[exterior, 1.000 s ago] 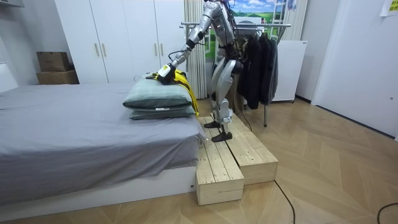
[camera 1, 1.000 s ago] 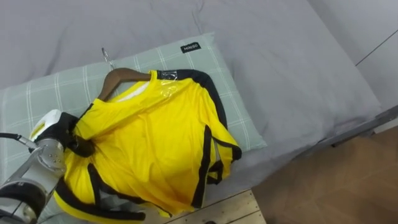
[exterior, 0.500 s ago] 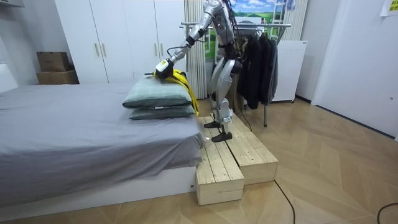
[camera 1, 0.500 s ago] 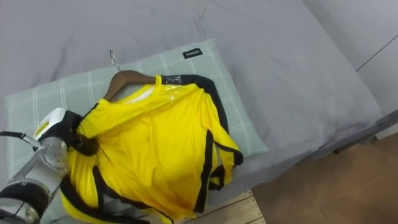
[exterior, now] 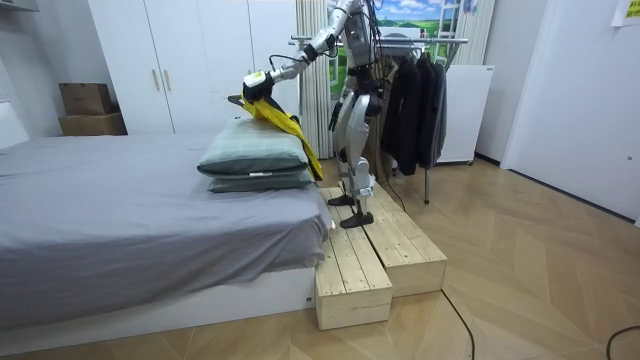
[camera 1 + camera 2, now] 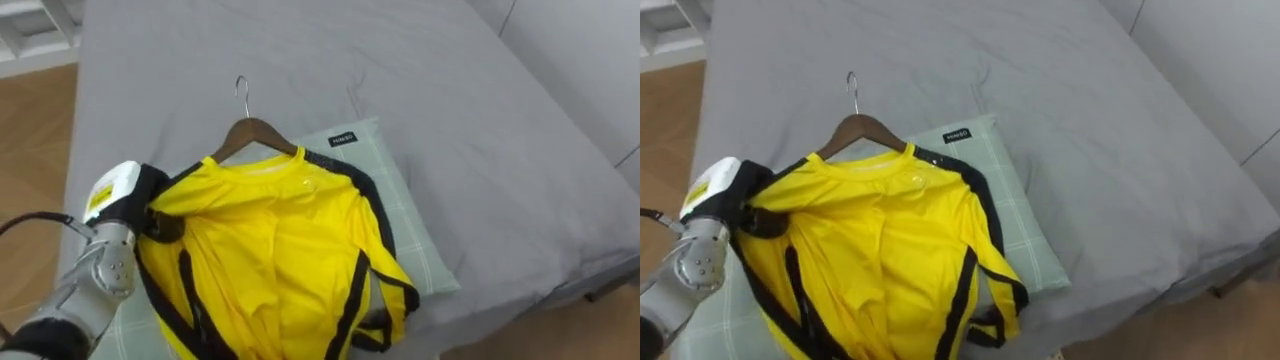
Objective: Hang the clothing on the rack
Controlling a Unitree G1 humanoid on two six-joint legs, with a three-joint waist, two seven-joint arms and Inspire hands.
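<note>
A bed [image 6: 470, 110] with a plain grey cover runs across the room, with two grey-green checked pillows [image 5: 255, 152] stacked at the end nearest the robot. The robot stands on a low wooden platform [image 5: 375, 255] set against the bed's end, on a wood floor [image 5: 540, 290]. Behind it are a clothes rack [image 5: 425, 42] of dark garments and white wardrobes [image 5: 190, 60], with cardboard boxes [image 5: 85, 108] in the far corner. The left hand [image 6: 135, 200] reaches out over the pillows, its fingers curled tight on the shoulder of the yellow shirt [image 6: 280, 260], where one end of the wooden hanger [image 6: 255, 130] sits inside the cloth. In the room view the shirt is held up above the top pillow and slants down toward the room view's right, its hem trailing past the pillows' end. In the eye views its long axis runs from the collar, on the far side, to the black-trimmed hem near the robot. The hanger's metal hook [image 6: 240, 88] points away from the robot, over the grey cover.
</note>
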